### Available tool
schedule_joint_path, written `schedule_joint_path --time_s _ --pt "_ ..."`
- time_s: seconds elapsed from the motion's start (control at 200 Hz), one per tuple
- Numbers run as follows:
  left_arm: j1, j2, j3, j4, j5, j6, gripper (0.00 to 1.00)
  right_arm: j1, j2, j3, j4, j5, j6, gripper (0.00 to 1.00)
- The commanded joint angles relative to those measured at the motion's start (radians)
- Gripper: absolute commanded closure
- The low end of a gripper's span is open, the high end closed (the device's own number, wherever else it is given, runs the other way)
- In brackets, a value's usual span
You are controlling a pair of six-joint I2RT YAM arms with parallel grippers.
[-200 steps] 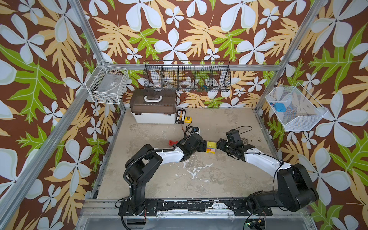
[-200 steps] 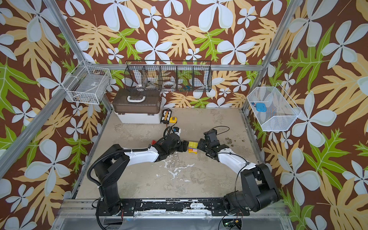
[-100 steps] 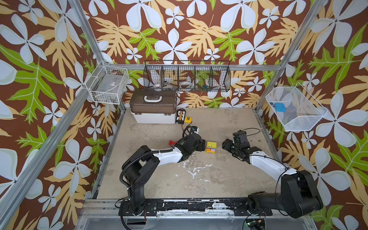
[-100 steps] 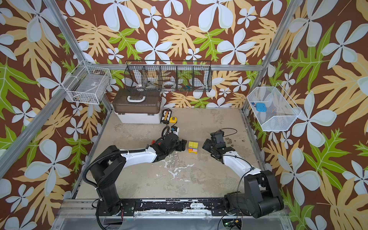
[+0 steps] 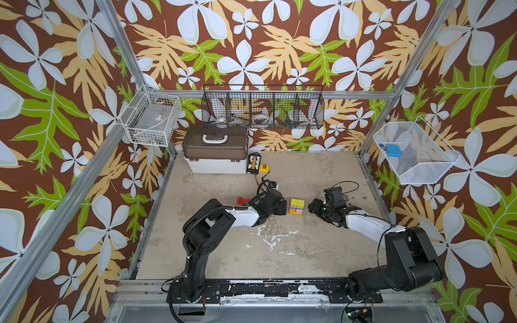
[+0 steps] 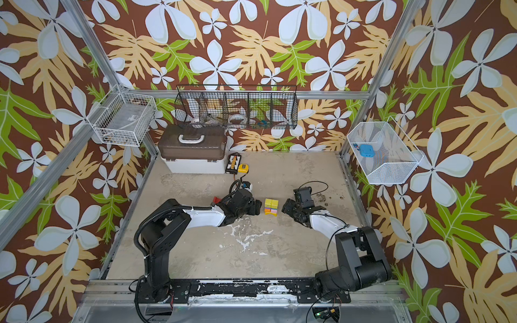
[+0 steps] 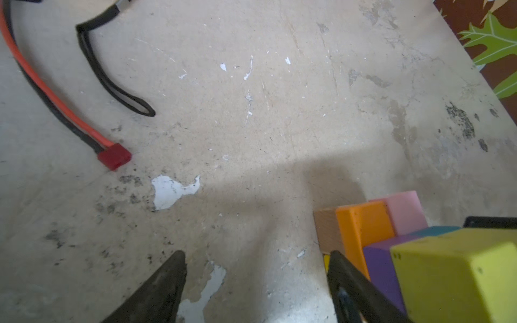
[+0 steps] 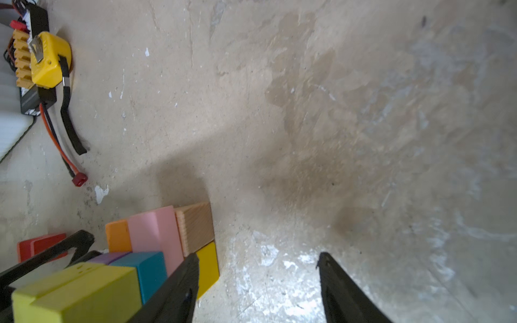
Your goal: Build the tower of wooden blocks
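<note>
The tower [image 5: 296, 207] [image 6: 271, 207] is standing near the middle of the counter [image 5: 279, 251], a short stack with a yellow-green block [image 7: 458, 276] [image 8: 78, 290] on top. Below it, purple [image 7: 383, 268], teal [image 8: 151, 271], orange [image 7: 361, 232], pink [image 8: 156, 229], tan [image 8: 195, 223] and yellow [image 8: 208, 265] blocks are showing. In both top views the left pincer [image 5: 283, 208] [image 6: 258, 208] is sitting just beside the tower on one side and the right pincer [image 5: 312, 208] [image 6: 285, 208] is sitting near it on the opposite side. In its wrist view the left pincer [image 7: 257, 279] is showing spread jaws with only bare counter between them; one finger [image 7: 347, 285] is lying against the tower's edge, and I cannot tell if it is touching. The right pincer [image 8: 257, 282] is also gaping and gripping nothing. A red block [image 5: 242, 200] [image 8: 28, 249] is lying apart beside the left arm. The toolbox [image 5: 215, 156] and tape measure [image 5: 263, 167] are sitting at the back.
</note>
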Motion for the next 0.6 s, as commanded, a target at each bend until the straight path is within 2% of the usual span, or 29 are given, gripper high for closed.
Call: schedule_joint_path --time_s 0.0,0.285,0.595 --pt "0.003 0.007 0.001 0.049 0.054 -0.018 0.19 0.001 0.004 -0.004 0.028 -0.027 0.009 0.32" --pt "0.035 -0.012 -0.055 0.107 0.144 -0.053 0.19 -0.009 0.005 -0.033 0.07 -0.085 0.026 0.31" --pt "0.038 0.004 -0.033 0.11 0.204 -0.064 0.19 -0.016 0.013 -0.042 0.086 -0.099 0.032 0.31"
